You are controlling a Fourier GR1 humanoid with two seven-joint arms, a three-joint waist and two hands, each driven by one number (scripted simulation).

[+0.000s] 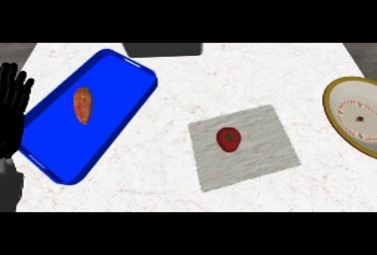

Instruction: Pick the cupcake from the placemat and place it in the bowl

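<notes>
Left hand (13,107) rests open, fingers up, at the left edge; right hand is out of view.
On the grey placemat (254,149), mid-counter, a red tomato-like cupcake lies well right of that hand; the bowl (333,107) sits far right.

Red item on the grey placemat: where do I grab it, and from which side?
Take the red item across its rounded middle, coming from above. It lies alone mid-placemat, sides free, dark top facing up. Only the left hand shows, open at the left edge.

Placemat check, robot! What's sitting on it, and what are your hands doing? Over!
Left hand open, resting at left edge; right hand unseen. Red tomato-like cupcake on placemat. Bowl far right, path clear.
</notes>
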